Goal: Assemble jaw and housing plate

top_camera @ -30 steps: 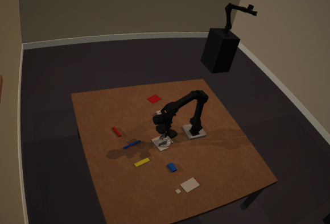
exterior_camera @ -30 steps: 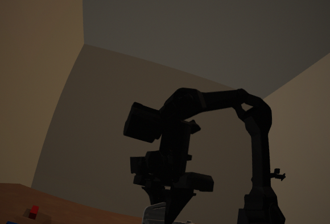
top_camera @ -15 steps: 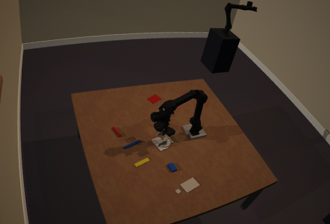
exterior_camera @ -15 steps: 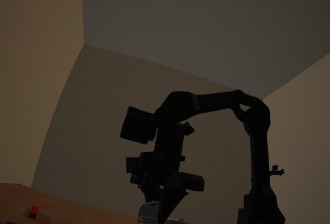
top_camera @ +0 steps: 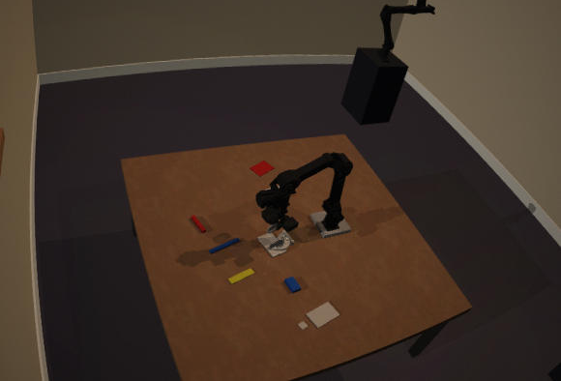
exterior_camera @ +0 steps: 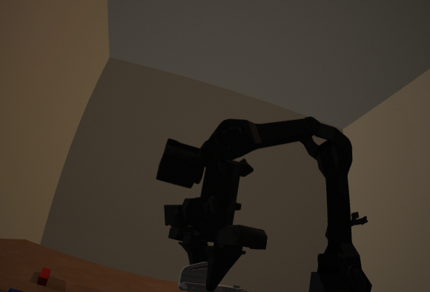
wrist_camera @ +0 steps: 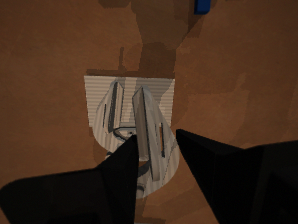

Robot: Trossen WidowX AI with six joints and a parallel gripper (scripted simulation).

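The gripper (top_camera: 280, 226) (exterior_camera: 202, 277) (wrist_camera: 157, 135) is shut on one pale grey jaw (exterior_camera: 188, 278) (wrist_camera: 156, 125), with a finger on each side of it. This jaw is held over the white base plate (top_camera: 265, 238) (wrist_camera: 166, 90), its tip pointing away from the wrist. The other jaw (wrist_camera: 101, 117) lies on the base plate, just left of the held one in the wrist view, their tips a little apart. The near ends, pins and gear teeth are partly hidden by the left finger. I cannot tell whether the held jaw is on its pin. The housing plate cannot be made out behind the arm.
On the table (top_camera: 377, 269) are a red bar (top_camera: 197, 223) (exterior_camera: 44, 276), blue bar (top_camera: 223, 246), yellow bar (top_camera: 241, 276), blue block (top_camera: 292, 284), pale flat block (top_camera: 323, 314), small pale square (top_camera: 303, 325) and red square (top_camera: 262, 168). A second arm stands on a black pedestal (top_camera: 372, 87).
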